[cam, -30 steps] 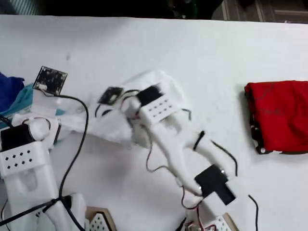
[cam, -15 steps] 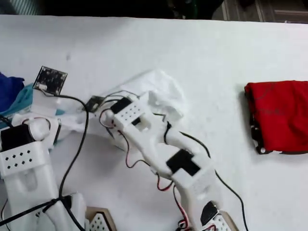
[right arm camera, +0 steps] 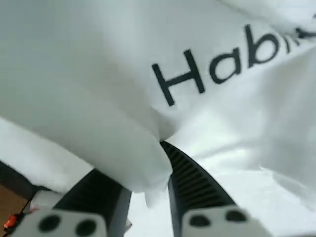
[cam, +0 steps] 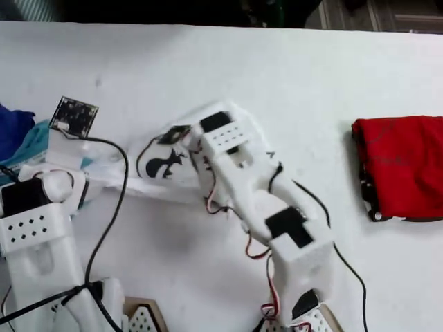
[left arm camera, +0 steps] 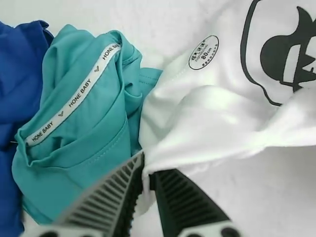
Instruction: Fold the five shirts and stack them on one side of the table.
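— Left of centre on the table (cam: pixel 291 62), is that the white shirt (cam: pixel 149 181) both arms are busy with?

— Yes. It lies rumpled there with its black print (cam: pixel 166 164) facing up, and the right arm (cam: pixel 277 221) stretches over it from the near side. The left gripper (left arm camera: pixel 147 165) is clamped tight on the shirt's left edge, just beside the teal shirt (left arm camera: pixel 84 128) and the blue shirt (left arm camera: pixel 19 74) heaped at the table's left side. The right gripper (right arm camera: pixel 145 170) pinches a fold of the same white cloth, near the lettering (right arm camera: pixel 222 64).

— And the stack?

— One red shirt (cam: pixel 401 166) lies folded at the right side, well apart. So I judge the task is at an early stage, with the white one being spread out before any fold is made.

— How is that done well?

— Use the left pinch as an anchor and draw the right fold away from it, low over the table, until the cloth lies flat with no bunching. Release only then. Too hard a pull could slip the edge out of the left jaws. The teal shirt touches the white one and might get dragged along.

— What differs from half a second ago?

— Then the right arm was swung over to the left, covering the print. Now it has swung back to the right and farther out, and the print lies uncovered. The left arm (cam: pixel 34 235) and the red shirt sit where they were.
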